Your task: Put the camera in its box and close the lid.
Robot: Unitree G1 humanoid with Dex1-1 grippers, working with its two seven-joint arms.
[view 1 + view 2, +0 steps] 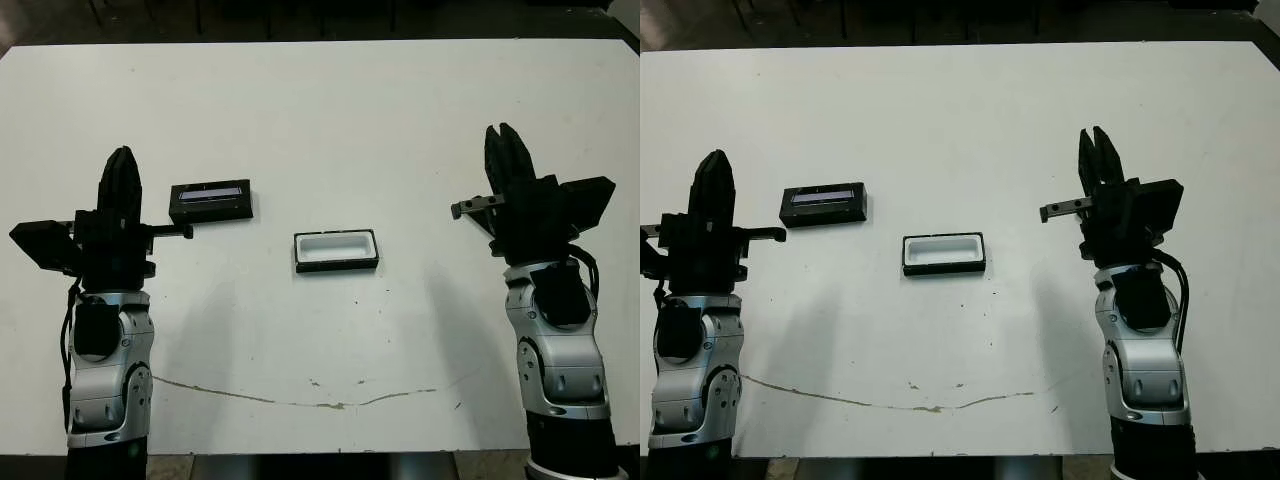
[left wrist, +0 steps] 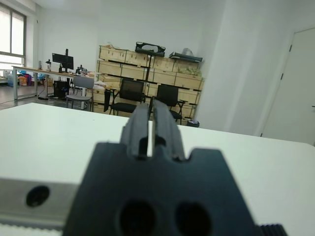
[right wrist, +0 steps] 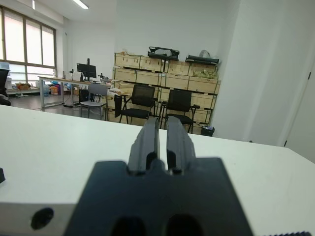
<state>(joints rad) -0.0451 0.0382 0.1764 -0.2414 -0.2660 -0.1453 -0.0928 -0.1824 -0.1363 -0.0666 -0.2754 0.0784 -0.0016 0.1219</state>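
Observation:
The box, a shallow black tray with white lining, lies open near the middle of the table and nothing shows inside it. The lid, a black slab with a pale bluish strip on top, lies to the box's left. The camera is not visible in any view. My left gripper is raised just left of the lid, shut on nothing. My right gripper is raised well right of the box, slightly open and empty. The wrist views show closed left fingers and slightly parted right ones, with the table and the room beyond.
The white table stretches far behind the box and lid. A thin dark crack line runs across the tabletop near its front edge. Chairs, desks and shelves with wooden crates stand in the room beyond the far edge.

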